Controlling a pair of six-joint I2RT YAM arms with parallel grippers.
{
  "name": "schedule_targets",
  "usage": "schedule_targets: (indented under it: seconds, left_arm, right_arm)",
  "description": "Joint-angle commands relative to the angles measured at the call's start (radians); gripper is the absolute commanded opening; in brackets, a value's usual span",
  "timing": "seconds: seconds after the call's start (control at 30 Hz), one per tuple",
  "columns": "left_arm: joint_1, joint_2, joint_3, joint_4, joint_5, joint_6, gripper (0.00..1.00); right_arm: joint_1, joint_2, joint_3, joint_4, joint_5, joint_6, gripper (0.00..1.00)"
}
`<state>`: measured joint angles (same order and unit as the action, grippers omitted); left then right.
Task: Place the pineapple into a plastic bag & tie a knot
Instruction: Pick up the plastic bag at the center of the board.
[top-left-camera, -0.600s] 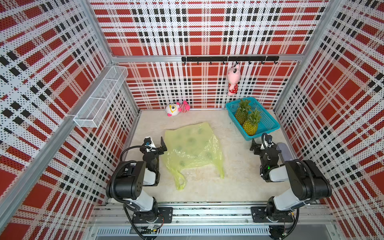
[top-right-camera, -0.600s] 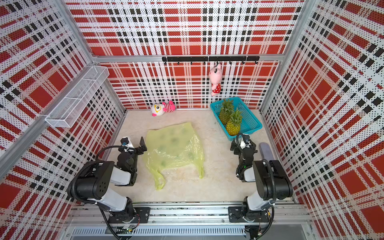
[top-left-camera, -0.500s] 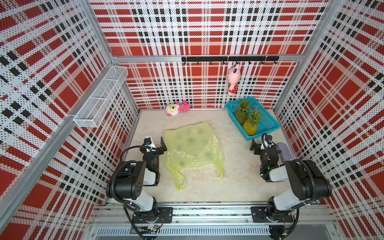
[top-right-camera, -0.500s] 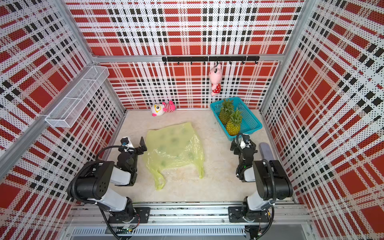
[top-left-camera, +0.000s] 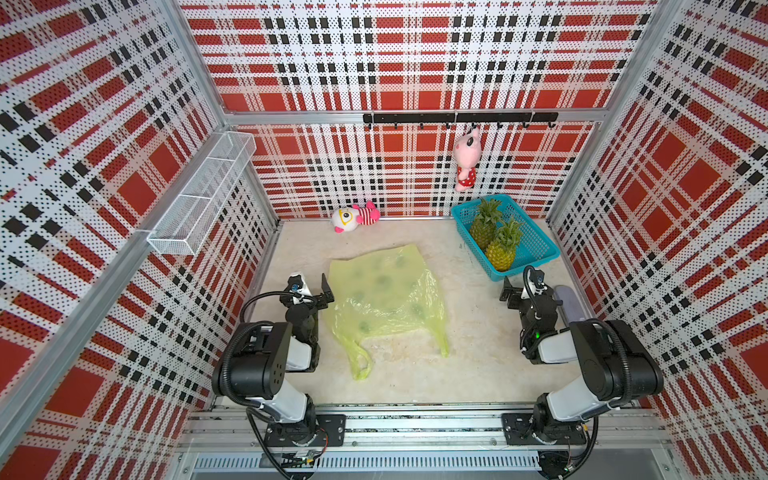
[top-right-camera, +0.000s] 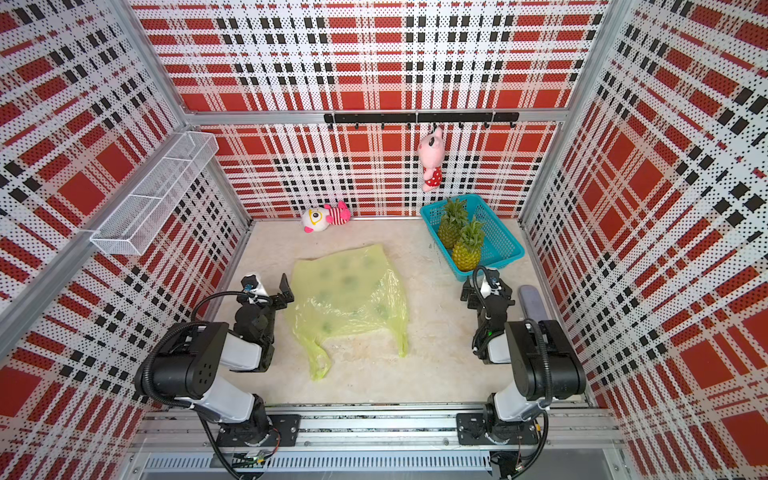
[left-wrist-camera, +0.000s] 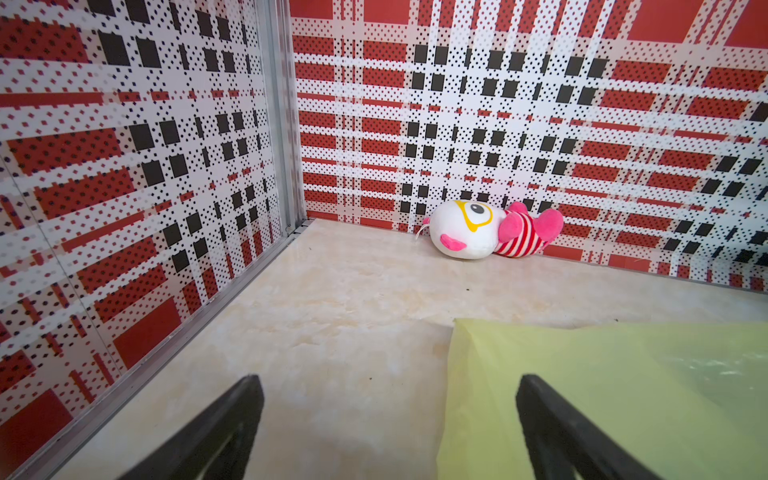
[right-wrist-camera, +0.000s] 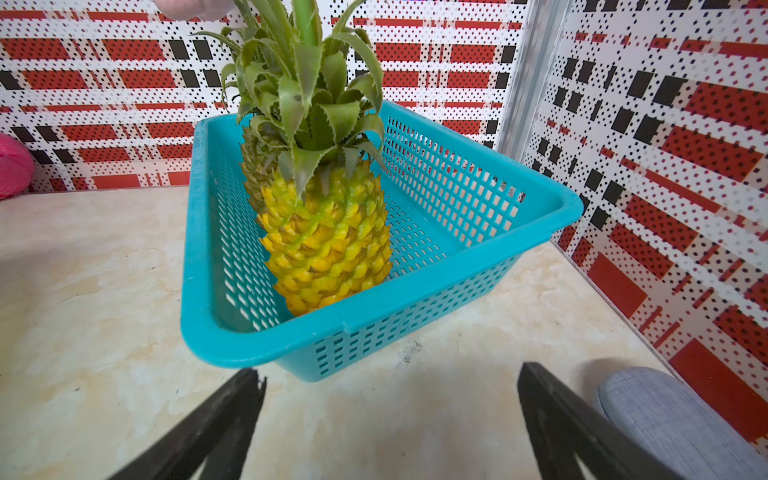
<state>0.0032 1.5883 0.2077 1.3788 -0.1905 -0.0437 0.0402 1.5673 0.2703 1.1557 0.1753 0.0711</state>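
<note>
- Thin translucent yellow-green plastic bag (top-left-camera: 382, 291), dark-spotted, lies flat and crinkled on the marbled counter (top-left-camera: 415, 374), with its loop handles untied.
- Scaly yellow pineapple (top-left-camera: 500, 254) and greener pineapple (top-left-camera: 482, 229) stand in a teal mesh plastic basket (top-left-camera: 538, 245) at the far right.
- Left claw (left-wrist-camera: 389, 380) and right claw (right-wrist-camera: 389, 370) gape wide, both empty.

Left end effector (left-wrist-camera: 389, 379), jaws apart, in the air beside plastic bag (left-wrist-camera: 623, 395) edge

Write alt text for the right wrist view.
A yellow pineapple with a green leafy crown stands in a teal plastic mesh basket on a pale marbled tabletop. The black right claw is open and empty in front of it.
</note>
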Motion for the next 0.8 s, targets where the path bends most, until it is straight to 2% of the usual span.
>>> schedule_targets:
  seconds: [0.0, 0.17, 0.27, 0.4, 0.5, 0.6, 0.67, 0.77]
  left_arm:
    - [-0.001, -0.013, 0.006, 0.016, 0.004, 0.01, 0.98]
    - [-0.002, -0.015, 0.003, 0.018, 0.003, 0.009, 0.98]
    - [0.0, -0.022, -0.026, 0.062, -0.041, -0.004, 0.98]
    - [0.002, -0.088, -0.091, 0.133, -0.1, -0.029, 0.98]
    - [0.003, -0.171, -0.104, 0.081, -0.142, -0.042, 0.98]
    - [-0.007, -0.275, -0.076, -0.057, -0.172, -0.042, 0.98]
    - [-0.012, -0.36, -0.02, -0.232, -0.221, -0.112, 0.98]
    - [-0.006, -0.458, 0.137, -0.595, -0.242, -0.239, 0.98]
  right_arm:
    - [0.008, 0.004, 0.02, 0.005, -0.001, -0.008, 1.0]
    - [0.009, 0.002, 0.006, 0.028, -0.026, -0.02, 1.0]
    - [0.011, -0.008, -0.058, 0.147, -0.085, -0.053, 1.0]
    - [0.025, -0.102, -0.135, 0.21, -0.035, -0.051, 1.0]
    - [0.076, -0.243, -0.119, 0.028, 0.025, -0.064, 1.0]
    - [0.153, -0.419, -0.046, -0.305, 0.128, -0.021, 1.0]
    - [0.199, -0.528, 0.052, -0.602, 0.168, 0.043, 1.0]
    - [0.253, -0.618, 0.195, -0.965, 0.119, 0.138, 1.0]
